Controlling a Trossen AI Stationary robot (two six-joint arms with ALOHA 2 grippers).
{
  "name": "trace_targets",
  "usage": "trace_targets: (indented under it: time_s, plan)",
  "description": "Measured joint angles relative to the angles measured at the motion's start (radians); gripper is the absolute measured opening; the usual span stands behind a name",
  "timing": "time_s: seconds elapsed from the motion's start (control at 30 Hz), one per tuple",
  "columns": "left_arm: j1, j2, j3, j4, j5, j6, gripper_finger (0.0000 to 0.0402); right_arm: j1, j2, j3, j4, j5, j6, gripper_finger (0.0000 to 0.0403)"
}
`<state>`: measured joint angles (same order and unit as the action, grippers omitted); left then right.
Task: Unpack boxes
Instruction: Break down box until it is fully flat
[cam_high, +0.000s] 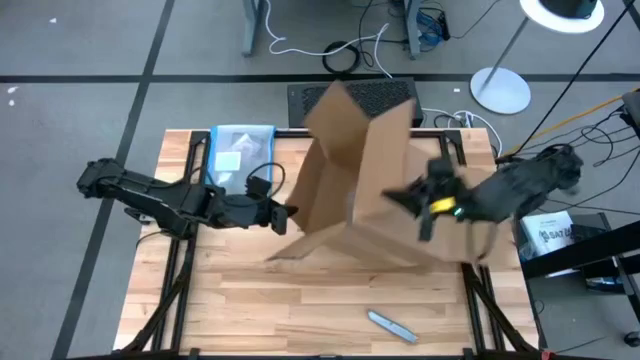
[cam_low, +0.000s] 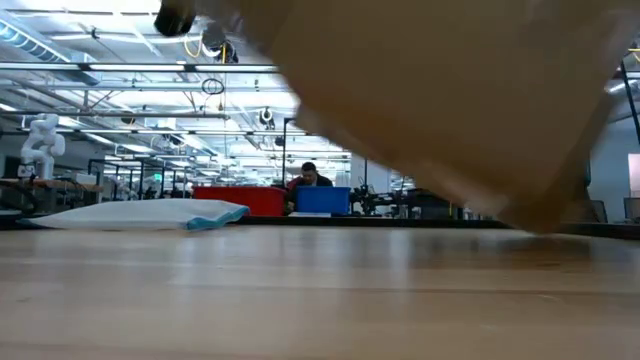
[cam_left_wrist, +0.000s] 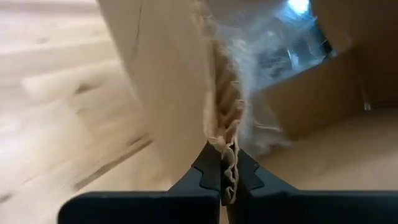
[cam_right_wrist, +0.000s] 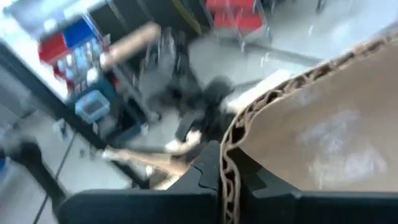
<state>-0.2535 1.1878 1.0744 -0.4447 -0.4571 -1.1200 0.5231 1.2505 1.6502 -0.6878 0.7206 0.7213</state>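
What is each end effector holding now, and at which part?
Both hold the brown corrugated cardboard box: the left end effector is shut on a flap's raw edge, the right end effector on another flap's edge.

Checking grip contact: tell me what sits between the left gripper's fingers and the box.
Nothing: in the left wrist view the left gripper is pinched directly on the box's corrugated edge.

The room is bright. Long ceiling lights (cam_low: 120, 70) shine in the low view, and a small round table shows white from above. The wooden surface (cam_low: 300, 300) has a soft shine. The box (cam_low: 450, 100) looks fuzzy because it is so close to the low camera. The right wrist view is smeared and blurry. The left wrist view is soft too.
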Motion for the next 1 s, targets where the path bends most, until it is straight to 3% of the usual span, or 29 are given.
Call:
trace_targets:
  time_s: [0.13,0.37,0.53,0.7,1.0]
  plan:
    - [0.008,0.01,-0.001,-0.077,0.088,-0.007,0.0029,-0.028,0.068,-0.01,-0.083,-0.07,0.103,0.0001]
    - [0.009,0.004,0.003,-0.138,0.182,-0.026,0.0158,-0.111,0.131,-0.012,-0.066,-0.24,0.114,0.0001]
    - [0.007,-0.027,0.003,-0.193,0.317,-0.015,0.0229,-0.137,0.132,-0.012,-0.072,-0.294,0.108,0.0001]
    - [-0.02,-0.102,0.044,-0.189,0.339,0.048,0.0248,-0.145,0.132,-0.012,-0.083,-0.34,0.094,0.0001]
    - [-0.035,-0.178,0.227,-0.153,0.169,0.31,0.0249,-0.203,0.201,-0.011,-0.134,-0.487,0.071,0.0001]
